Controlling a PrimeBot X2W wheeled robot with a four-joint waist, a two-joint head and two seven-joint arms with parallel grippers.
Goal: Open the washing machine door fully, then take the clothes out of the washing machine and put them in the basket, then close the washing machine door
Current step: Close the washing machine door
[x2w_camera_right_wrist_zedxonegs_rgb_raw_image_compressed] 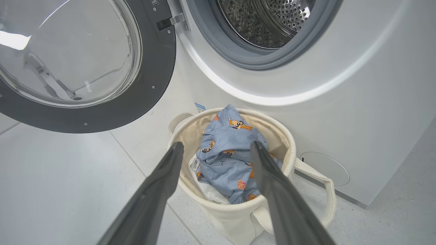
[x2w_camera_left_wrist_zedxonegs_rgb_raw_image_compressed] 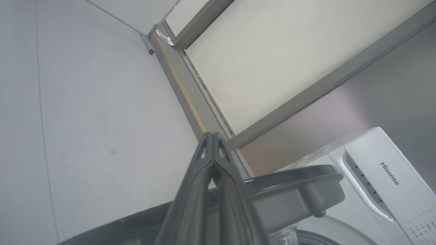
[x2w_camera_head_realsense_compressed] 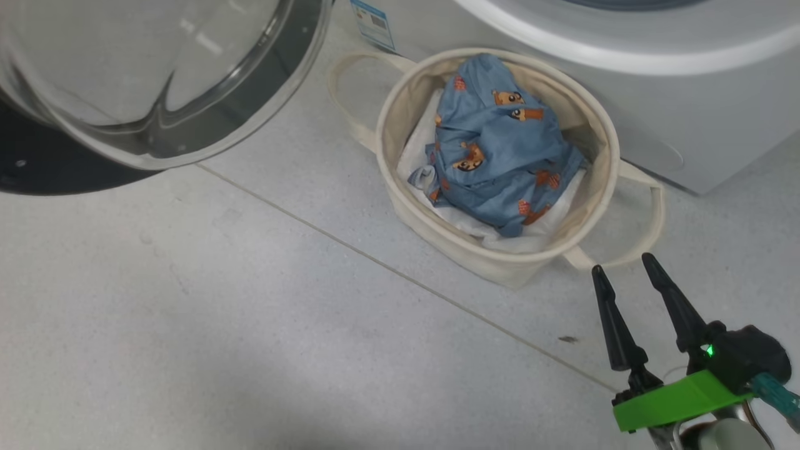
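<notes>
The light blue cartoon-printed clothes lie in the round cream canvas basket at one o'clock in the head view, so closing looks next. The black-rimmed glass washing machine door stands wide at ten o'clock; the left gripper, fingers pressed together, empty, should push it shut. The right gripper, five o'clock, gapes empty. Pale grey tiled floor; framed wall panels.
</notes>
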